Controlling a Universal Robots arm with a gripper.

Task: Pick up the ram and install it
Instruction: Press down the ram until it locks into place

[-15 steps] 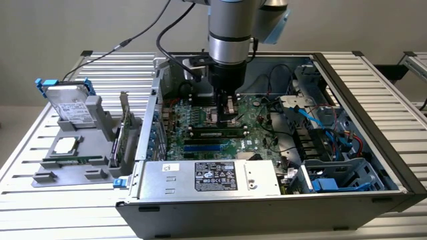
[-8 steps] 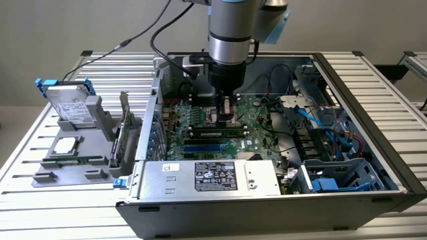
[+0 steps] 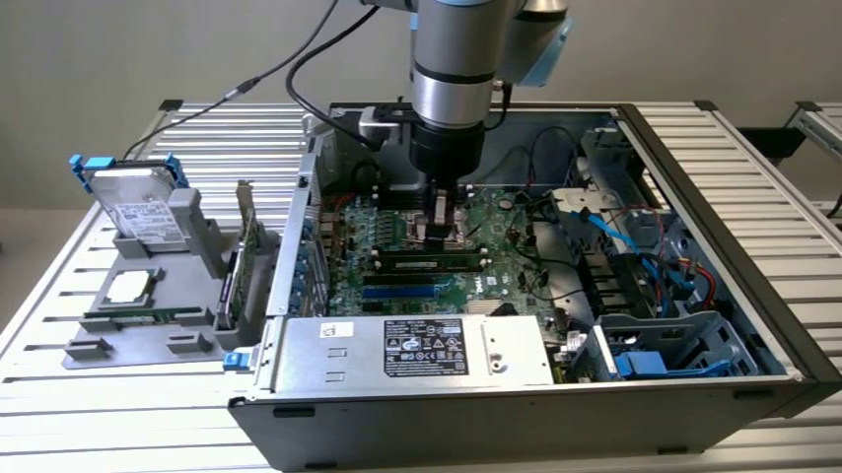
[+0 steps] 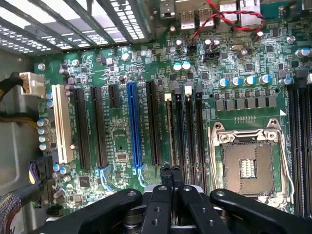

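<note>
1. Gripper [image 4: 171, 171] first, closest to the wrist camera: its black fingertips [image 4: 165, 171] are pressed together with nothing visibly between them. They point down at the memory slots between the blue slot [image 4: 132, 124] and the CPU socket [image 4: 248, 168].
2. At the exterior view's left, well outside the case from the blue slot [image 3: 394, 293], a grey fixture [image 3: 79, 347] props a hard drive [image 3: 132, 209] upright, probably so parts present a graspable edge.
3. Nearer the blue slot, against the case wall, an expansion card [image 3: 244, 251] stands on edge.
4. The ram [image 3: 428, 262] lies lengthwise in a black slot just behind the blue slot, chips showing; whether it is fully latched I cannot tell.
5. The gripper [image 3: 441, 229] hangs right over the ram, apparently pinched shut to bear down on its top edge, not to grasp it.
6. Farther right of the blue slot, blue and red cables [image 3: 658, 266] sit clear of the arm.
</note>
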